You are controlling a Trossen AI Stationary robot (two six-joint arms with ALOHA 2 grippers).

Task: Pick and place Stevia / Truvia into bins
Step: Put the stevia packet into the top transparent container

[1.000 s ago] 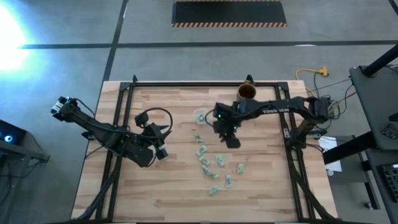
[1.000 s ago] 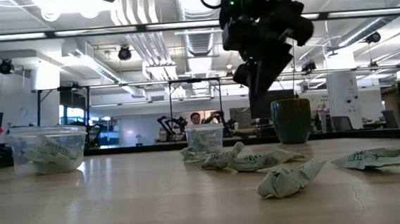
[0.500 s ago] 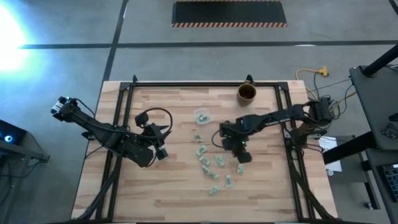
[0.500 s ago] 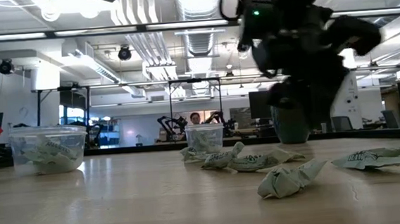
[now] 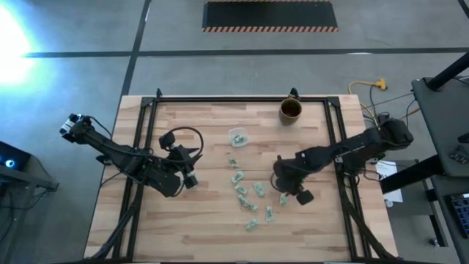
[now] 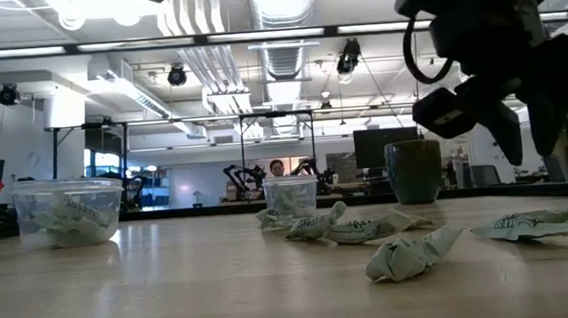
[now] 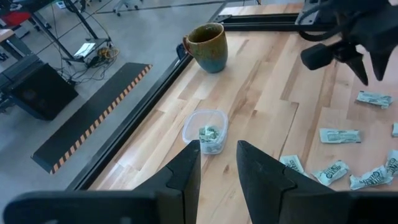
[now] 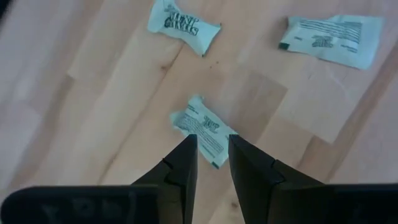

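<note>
sachets (image 5: 249, 192) lie scattered mid-table; right gripper (image 5: 292, 192) hovers over one sachet (image 8: 203, 129), fingers slightly apart, empty. left gripper (image 5: 192, 178) waits left, also released.

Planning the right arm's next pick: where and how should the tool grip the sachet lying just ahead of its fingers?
Probably from straight above. The sachet lies flat and slightly crumpled on the table, apart from its neighbours, so the right tool should straddle its short width mid-length and pinch the raised crease, its narrowly open fingers spread first.
</note>
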